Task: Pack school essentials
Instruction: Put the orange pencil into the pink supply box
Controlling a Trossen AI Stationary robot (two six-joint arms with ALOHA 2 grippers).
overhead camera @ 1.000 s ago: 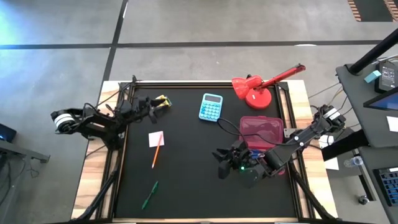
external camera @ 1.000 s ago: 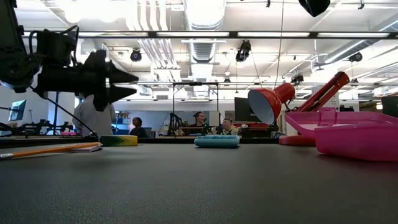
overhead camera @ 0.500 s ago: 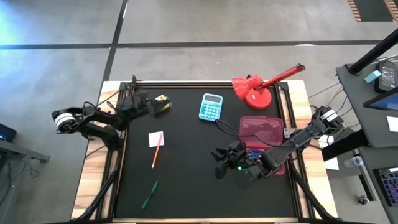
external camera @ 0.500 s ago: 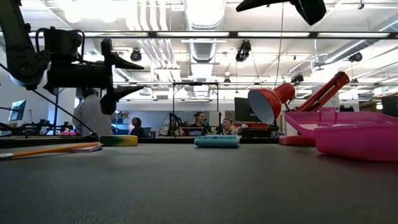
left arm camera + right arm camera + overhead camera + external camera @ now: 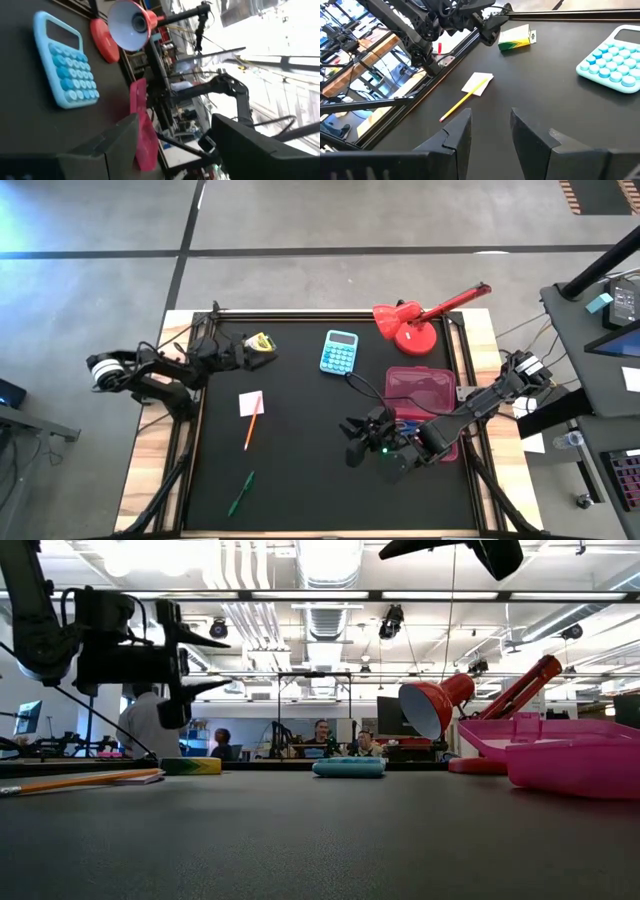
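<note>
The desk [image 5: 300, 480] has a matte black top framed in pale wood. On it lies a small yellow-green cardboard box [image 5: 262, 341], rectangular with a white face, near the far left corner. Just beside it hovers the left gripper [image 5: 237, 352], its dark jaws spread wide and holding nothing. Toward the middle, a square pink paper note [image 5: 251, 402] lies flat, with a slim orange pencil [image 5: 252, 427] touching its near edge. A thin green pen [image 5: 240, 493] rests well apart, near the front.

A light-blue plastic calculator [image 5: 339, 352] with rounded keys lies at the far centre; a glossy red desk lamp [image 5: 415, 320] with a round base and cone shade stands beside it. A translucent pink plastic case [image 5: 420, 388] sits open on the right, something blue showing inside. The right gripper [image 5: 357, 442] hangs just left of the case, its jaws parted with only bare desk between them.
</note>
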